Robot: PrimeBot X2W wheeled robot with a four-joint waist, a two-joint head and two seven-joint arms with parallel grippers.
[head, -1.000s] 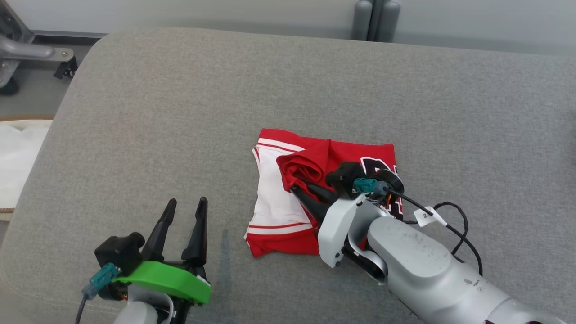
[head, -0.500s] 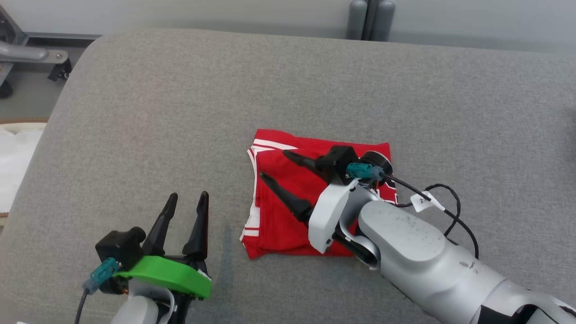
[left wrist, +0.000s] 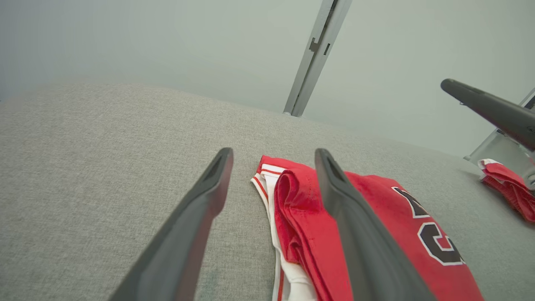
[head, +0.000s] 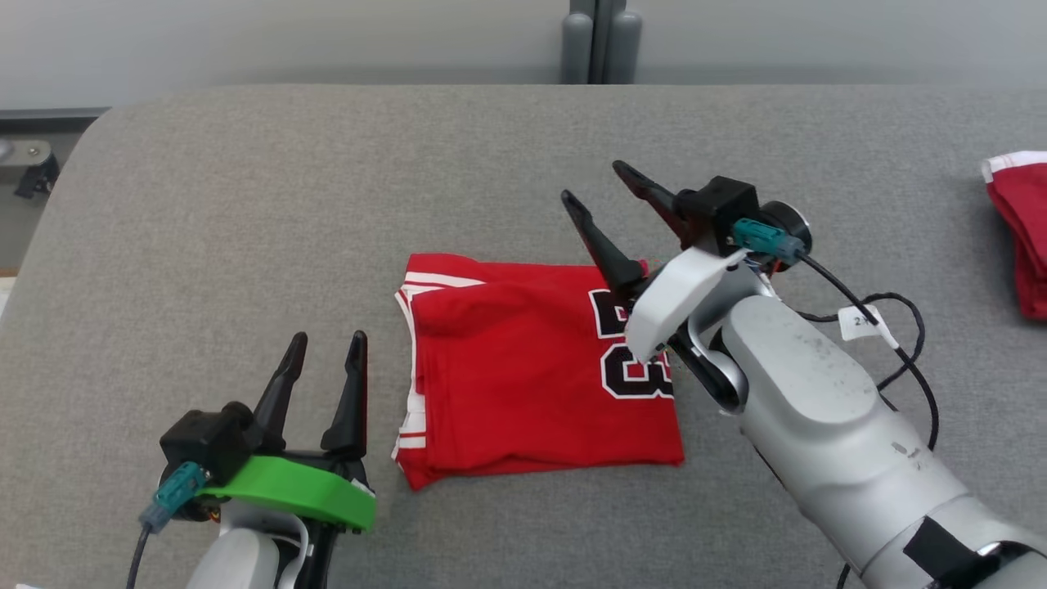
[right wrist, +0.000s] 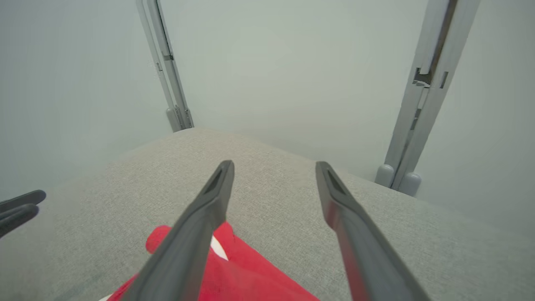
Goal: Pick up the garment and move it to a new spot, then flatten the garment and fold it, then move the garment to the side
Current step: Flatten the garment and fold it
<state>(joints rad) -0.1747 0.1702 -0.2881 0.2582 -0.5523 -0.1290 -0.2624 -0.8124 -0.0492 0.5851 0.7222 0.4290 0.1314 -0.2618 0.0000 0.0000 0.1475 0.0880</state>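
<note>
Head view, garment: the red garment (head: 532,368) lies folded flat at mid-frame on the grey worktop (head: 245,204), number patch up. The folding looks done, and the shift to the side seems to be what remains.
Head view, right gripper: the right gripper (head: 592,182) hangs open and empty above the garment's upper right corner, clear of the cloth.
Head view, left gripper: the left gripper (head: 329,336) sits open and empty at lower left, just beside the garment's left edge, probably parked out of the way.
Head view, second red cloth: the second red cloth (head: 1022,229) lies at the right edge, well apart, perhaps marking the side spot.
Left wrist view: the left gripper (left wrist: 272,152) has spread fingers holding nothing; the garment (left wrist: 388,196) lies lower right, stacked layers showing at its edge.
Right wrist view: the right gripper (right wrist: 273,165) is wide open, with a corner of the garment (right wrist: 250,271) below at bottom centre.
</note>
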